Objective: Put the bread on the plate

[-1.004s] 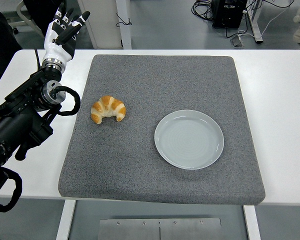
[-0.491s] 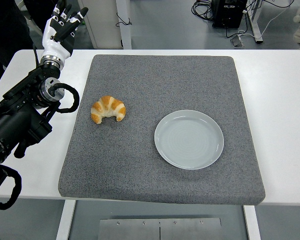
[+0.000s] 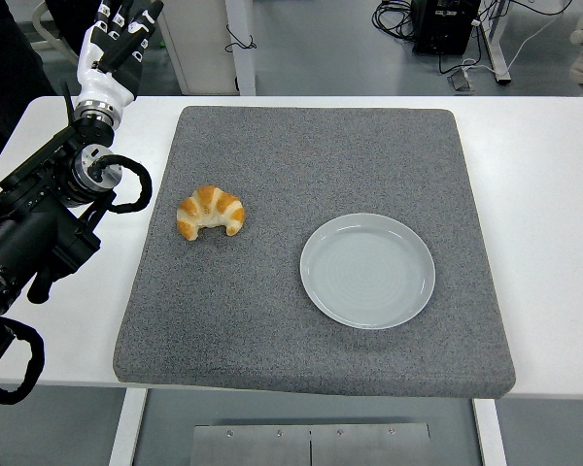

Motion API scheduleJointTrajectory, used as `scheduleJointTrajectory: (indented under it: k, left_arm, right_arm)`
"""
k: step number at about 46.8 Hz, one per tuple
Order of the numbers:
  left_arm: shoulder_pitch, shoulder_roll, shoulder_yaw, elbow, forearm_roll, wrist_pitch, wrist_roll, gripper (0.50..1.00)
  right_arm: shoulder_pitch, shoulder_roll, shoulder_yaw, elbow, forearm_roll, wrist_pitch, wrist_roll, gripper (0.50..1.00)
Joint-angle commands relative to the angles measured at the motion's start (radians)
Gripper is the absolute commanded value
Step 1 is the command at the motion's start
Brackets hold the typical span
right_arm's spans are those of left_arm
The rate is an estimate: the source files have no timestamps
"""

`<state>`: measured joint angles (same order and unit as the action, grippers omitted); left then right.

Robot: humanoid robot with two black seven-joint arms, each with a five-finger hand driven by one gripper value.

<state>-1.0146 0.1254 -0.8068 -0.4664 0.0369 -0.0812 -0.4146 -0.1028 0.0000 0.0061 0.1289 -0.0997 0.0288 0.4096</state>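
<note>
Golden-brown croissant bread is lying w/ long axis across, on grey mat left of round pale-grey plate, while left hand, fingers extended & holding nothing, is hovering well up-left of bread, only hand visible.

Beyond the white desk lies grey floor. Behind the desk's far right stands a black box, perhaps a computer, among trailing cables.
</note>
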Motion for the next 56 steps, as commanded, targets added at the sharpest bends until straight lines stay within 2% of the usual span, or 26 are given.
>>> scheduleJointTrajectory:
  k: [1, 12, 21, 31, 40, 56]
  left_arm:
    - [0.001, 0.0, 0.001, 0.005, 0.0, -0.006, 0.003, 0.975]
    - [0.002, 0.02, 0.014, 0.008, 0.02, -0.005, 0.011, 0.975]
    - [-0.021, 0.066, 0.155, 0.002, 0.02, 0.001, 0.045, 0.972]
    - [-0.041, 0.103, 0.244, -0.014, 0.057, 0.021, 0.094, 0.972]
    - [-0.041, 0.172, 0.314, -0.15, 0.081, 0.142, 0.146, 0.972]
    - [-0.114, 0.327, 0.563, -0.474, 0.112, 0.351, 0.143, 0.972]
  right_arm:
    - [0.0, 0.0, 0.0, 0.0, 0.0, -0.001, 0.0, 1.0]
    - [0.0, 0.0, 0.0, 0.0, 0.0, -0.001, 0.0, 1.0]
    - [0.0, 0.0, 0.0, 0.0, 0.0, 0.0, 0.0, 1.0]
    - [0.0, 0.0, 0.0, 0.0, 0.0, 0.0, 0.0, 1.0]
    - [0.0, 0.0, 0.0, 0.0, 0.0, 0.0, 0.0, 1.0]
    - [0.0, 0.0, 0.0, 0.0, 0.0, -0.001, 0.0, 1.0]
